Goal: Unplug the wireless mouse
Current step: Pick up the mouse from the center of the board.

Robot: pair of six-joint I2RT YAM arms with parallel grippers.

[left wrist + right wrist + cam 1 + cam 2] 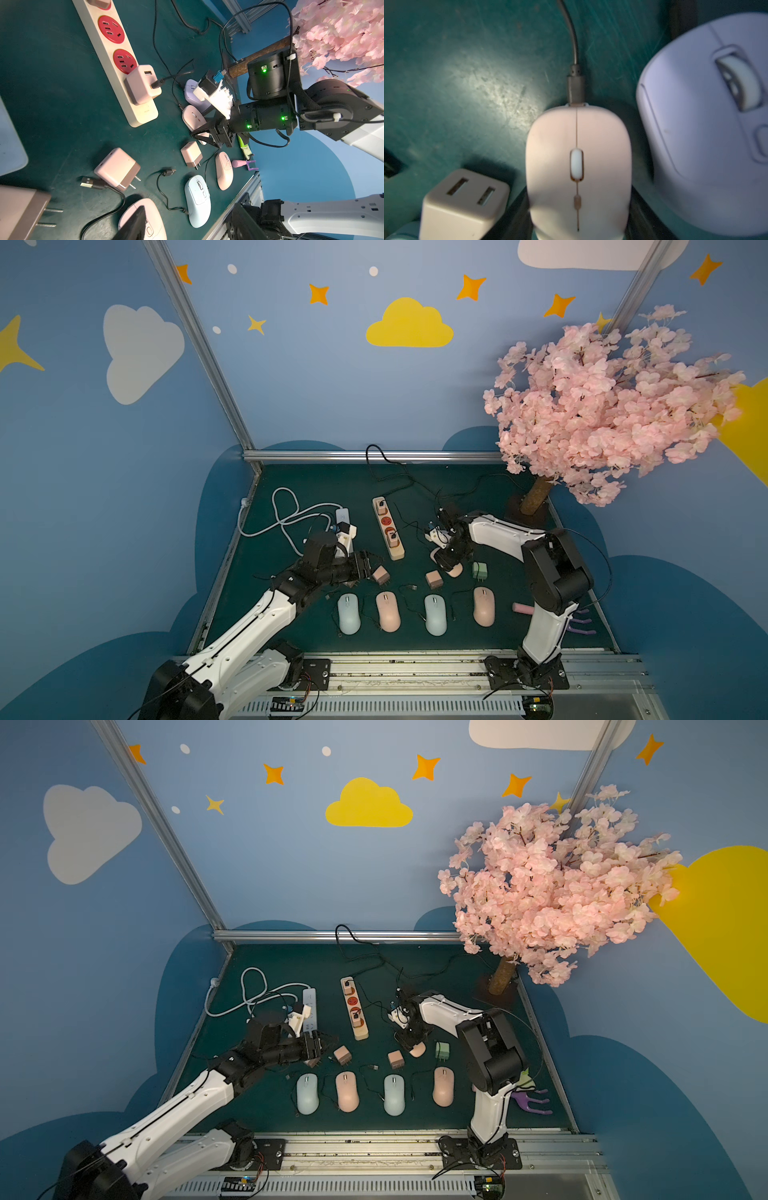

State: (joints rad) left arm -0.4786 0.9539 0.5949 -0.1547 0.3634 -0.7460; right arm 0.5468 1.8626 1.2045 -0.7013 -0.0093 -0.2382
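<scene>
Across my green mat (316,472), a pink blossom tree (602,406) is standing in the far right corner. A white power strip (309,998) is lying on the far left, and I am seeing its white cord (284,488) looping beside it. A green charger (479,571) is sitting on the right, and a purple toy (532,1100) is lying by the right edge.

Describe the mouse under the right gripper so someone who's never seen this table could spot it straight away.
Start at the beige power strip mid-table and move toward the pink blossom tree until you reach the right gripper. The pink mouse beneath it, dark cable in its nose, is the only pink one outside the front row of four, lying beside a lavender mouse.
</scene>
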